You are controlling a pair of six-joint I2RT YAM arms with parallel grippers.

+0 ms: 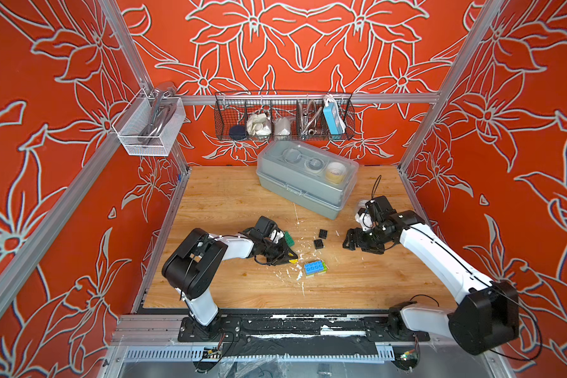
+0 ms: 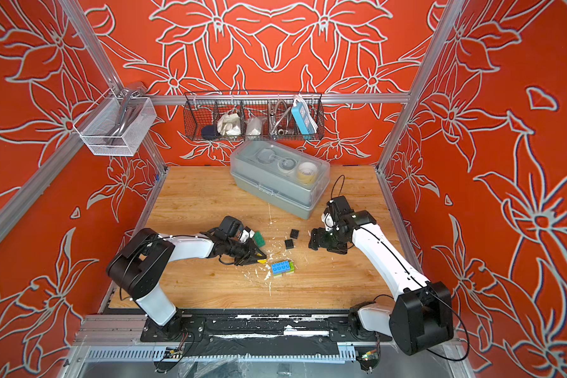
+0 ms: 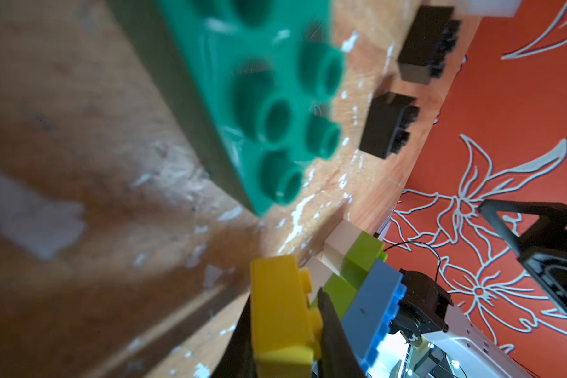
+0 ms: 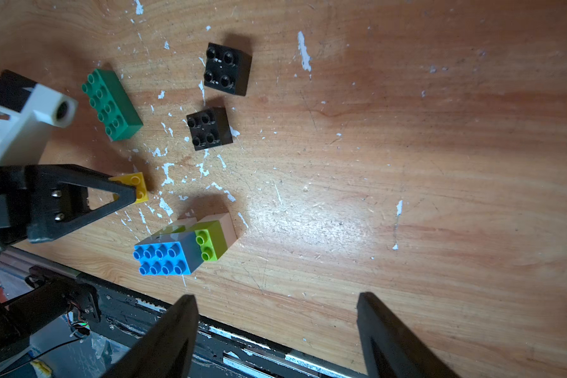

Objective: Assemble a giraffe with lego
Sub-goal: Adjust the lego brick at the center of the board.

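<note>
Long dark green studded plastic brick; square black plastic brick, second black brick; square yellow plastic brick; brick stack blue over lime and white; white-flecked wood-grain tabletop; orange-red wall, pale flower outlines.

**Glossy plastic, worn wood**

The pale wood-grain worktop is showing a smooth, faintly shiny face, scratched and flecked with white chips. The long dark green plastic brick, two square black plastic bricks, the square yellow plastic brick and the blue, lime and white plastic brick stack are gleaming smooth and glossy. The fingers of the right tool are looking matt black.
</note>
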